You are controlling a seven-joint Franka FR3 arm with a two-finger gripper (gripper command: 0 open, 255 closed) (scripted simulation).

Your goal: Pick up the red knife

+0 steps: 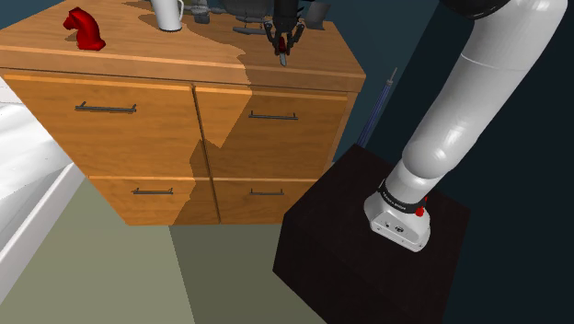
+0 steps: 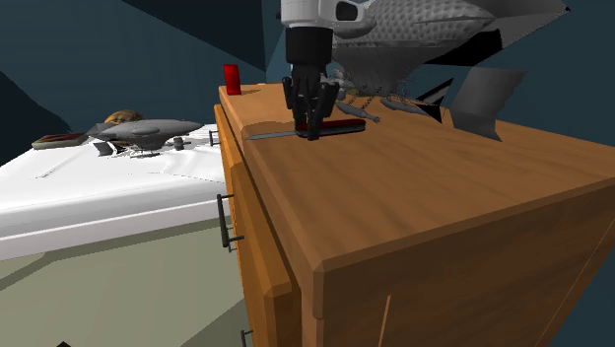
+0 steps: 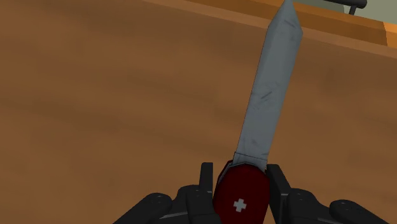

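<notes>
1. 1 gripper (image 3: 240,173), all black, w/ 2 fingers (image 3: 207,181). The fingers are clamped on the knife's red handle, one on each flank, touching it in the wrist view.
2. 1 red knife (image 3: 242,194), pocket-knife type. Red handle w/ 1 white cross, 1 grey blade (image 3: 270,95) out and pointing away from the gripper. It sits at the dresser top, near the drawer-side edge. Can't tell if it rests on the wood or is just off it.
3. 1 dresser (image 1: 230,64), orange-brown, wood-look. Shoulder view count: 4 drawer fronts, 2 over 2, and 4 dark bar handles (image 1: 106,108).
4. Also on the top in the shoulder view:
   - 1 red figurine (image 1: 85,28), far toward that view's left.
   - 1 white mug (image 1: 168,14), betw. the figurine and the gripper.
   - Both are well apart from the knife.
5. 1 white arm (image 1: 469,101), rising from 1 black stand (image 1: 368,248) at the shoulder view's lower right.
6. What each view adds:
   - Wrist view: the white cross and the finger-to-handle contact, close up.
   - Shoulder view: the drawer fronts, the stand and the grey-green floor (image 1: 101,276).
   - 2nd ext. view: the knife side-on, level w/ the top, blade toward that view's left.
   - 2nd ext. view: 1 white bed (image 2: 108,187) beside the dresser, w/ grey objs on it.
   - 2nd ext. view: 1 red upright block (image 2: 233,79) at the far corner of the top. Can't tell if it is the figurine.
   - 2nd ext. view: 1 big grey shape (image 2: 414,39) behind the gripper, type unclear.
</notes>
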